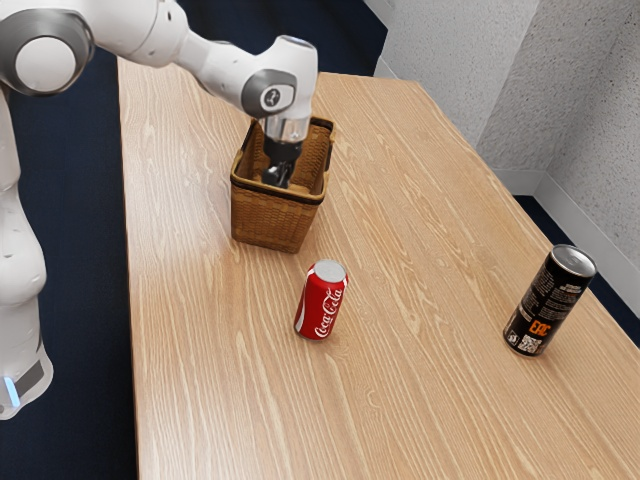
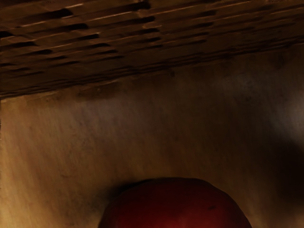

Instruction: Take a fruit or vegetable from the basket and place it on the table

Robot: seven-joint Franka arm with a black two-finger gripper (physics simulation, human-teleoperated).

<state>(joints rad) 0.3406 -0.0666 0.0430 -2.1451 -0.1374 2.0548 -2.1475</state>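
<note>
- Red and round is the fruit [image 2: 175,206] in the wrist view; it is inside the basket [image 1: 268,222], just under the hand. Which kind of fruit it is, I cannot tell.
- The gripper [image 1: 278,177] is black and reaches down into the basket, between its walls. If it is open or closed, or if it grips the fruit, I cannot tell.
- The arm [image 1: 217,70] is white and grey; it comes from the exterior view's upper left and bends downward above the basket.
- The basket is brown and woven, with a dark rim. It stands upright on the table [image 1: 400,400], which is of pale wood.
- The red can [image 1: 322,300] stands upright near the basket, with white letters on it.
- The black can [image 1: 550,300] also stands upright, well apart from the basket, toward the exterior view's right.
</note>
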